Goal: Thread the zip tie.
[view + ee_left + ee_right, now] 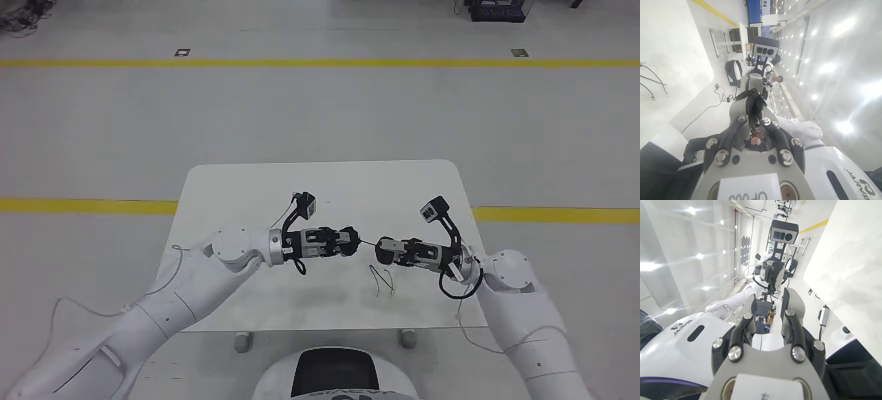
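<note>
Two grippers are facing each other tip to tip above the white table [220, 190]. The left gripper [353, 240] is pinching its fingers together on the thin black zip tie [367, 244], which is pointing toward the right gripper [380, 248]. That one is partly open and holding nothing. Loose ties [384, 281] are lying on the table just beneath.

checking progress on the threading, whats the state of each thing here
left gripper: shut on the zip tie
right gripper: open, fingers apart
zip tie: held up in the air between the two grippers
spare ties: lying loose on the table
</note>
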{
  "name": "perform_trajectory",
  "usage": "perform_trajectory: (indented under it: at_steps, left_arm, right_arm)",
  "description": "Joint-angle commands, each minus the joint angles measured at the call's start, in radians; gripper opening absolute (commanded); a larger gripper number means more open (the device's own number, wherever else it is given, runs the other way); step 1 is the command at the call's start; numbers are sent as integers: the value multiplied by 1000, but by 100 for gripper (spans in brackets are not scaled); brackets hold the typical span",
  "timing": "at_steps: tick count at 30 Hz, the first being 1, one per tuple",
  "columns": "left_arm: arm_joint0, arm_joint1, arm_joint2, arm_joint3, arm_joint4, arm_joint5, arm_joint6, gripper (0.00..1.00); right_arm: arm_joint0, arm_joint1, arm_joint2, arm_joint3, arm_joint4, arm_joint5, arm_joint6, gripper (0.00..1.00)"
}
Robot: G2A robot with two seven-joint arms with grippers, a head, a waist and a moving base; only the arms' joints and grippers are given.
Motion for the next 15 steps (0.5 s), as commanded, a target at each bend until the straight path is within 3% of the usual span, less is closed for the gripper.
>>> perform_trajectory:
  at_steps: [1,6,9,11,15]
  left_arm:
    - [1,-2,-3,3,-1,0,0,0]
    - [5,-8,-11,8,2,2,-8,0]
    - [7,-10,-15,9,3,5,-11,0]
    - [9,-12,-19,10,4,7,-13,0]
    - [12,-15,-25,11,7,10,-17,0]
  right_arm:
    - [-3,-3,8,-2,-5,0,3,27]
    - [-10,-13,27,-8,-17,0,15,24]
    - [-12,-18,35,-9,-23,0,19,16]
    - [-13,-21,39,-10,-30,0,22,4]
    - [-13,-28,44,-11,-41,0,22,0]
